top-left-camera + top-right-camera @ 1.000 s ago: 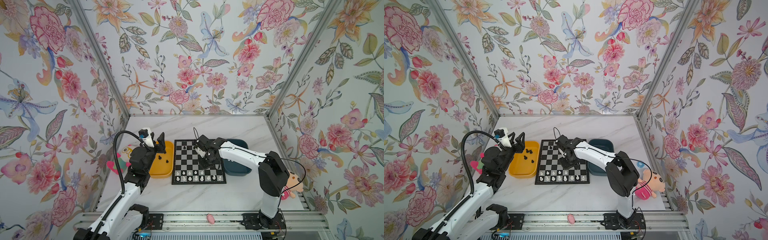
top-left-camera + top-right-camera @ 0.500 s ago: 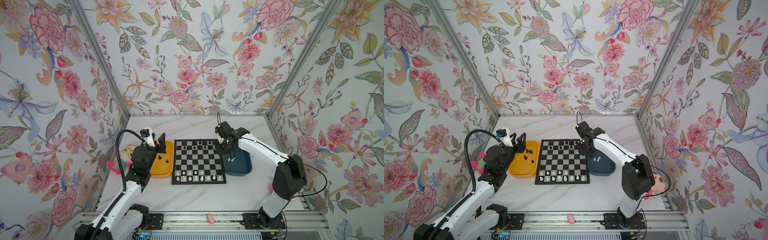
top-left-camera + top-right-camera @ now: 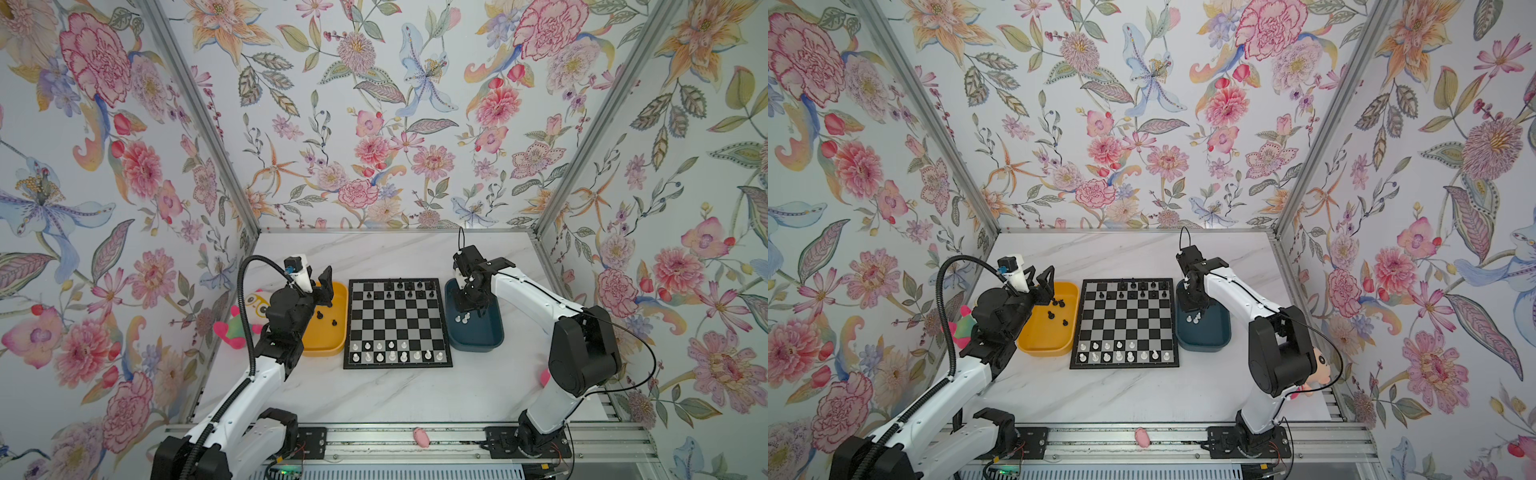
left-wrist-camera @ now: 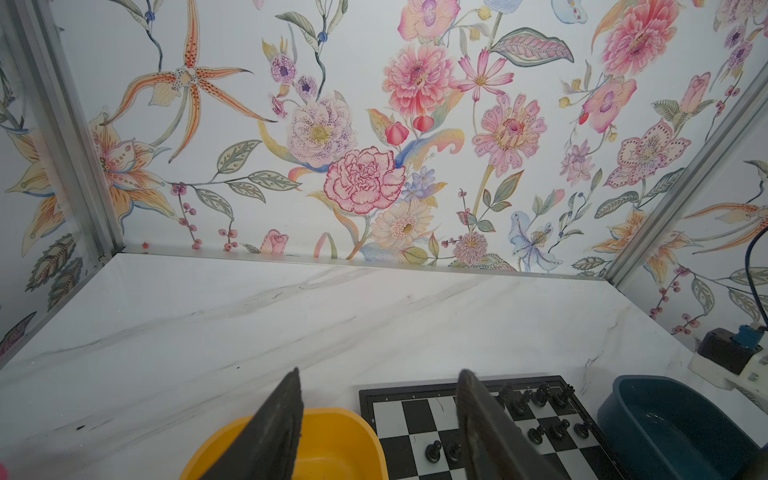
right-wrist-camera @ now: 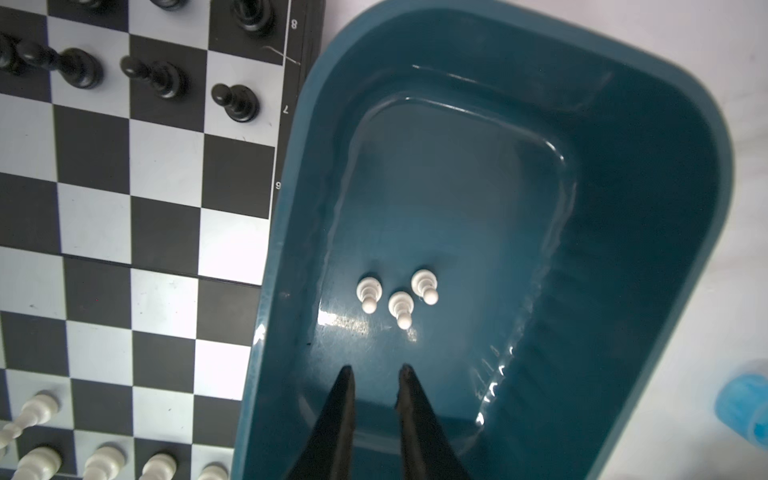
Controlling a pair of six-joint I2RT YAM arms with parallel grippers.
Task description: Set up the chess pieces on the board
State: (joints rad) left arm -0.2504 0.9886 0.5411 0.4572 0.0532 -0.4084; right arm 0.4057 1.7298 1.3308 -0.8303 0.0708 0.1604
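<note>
Both top views show the board (image 3: 397, 324) (image 3: 1125, 324) flat at the middle of the tabletop (image 3: 374, 257), with a yellow tray (image 3: 328, 345) (image 3: 1046, 345) just beside one edge and a blue tray (image 3: 478, 336) (image 3: 1204, 336) just beside the opposite edge.

White pieces (image 3: 392, 356) (image 3: 1125, 355) fill the nearest row. The row behind them is only partly filled, and its squares toward the blue tray are bare. Black pieces (image 3: 409, 285) (image 3: 1133, 286) occupy part of the two far rows. The middle rows are bare.

A few black pieces (image 3: 319, 314) (image 3: 1065, 322) lie loose in the yellow tray. Three white pawns (image 5: 399, 299) (image 3: 462, 319) (image 3: 1194, 318) sit close together on the floor of the blue tray.

The left gripper (image 3: 322, 291) (image 3: 1042, 286) (image 4: 379, 371) hangs above the far end of the yellow tray. Its jaws are wide apart with nothing between them.

The right gripper (image 5: 376, 368) (image 3: 467, 305) (image 3: 1192, 305) points down over the blue tray, clear of its floor. Its jaws are narrow, with a slim gap, and they grip nothing. In the right wrist view the pawns lie just beyond its fingertips (image 5: 347, 374), apart from them.

A plush toy (image 3: 253, 307) lies beside the left arm.
</note>
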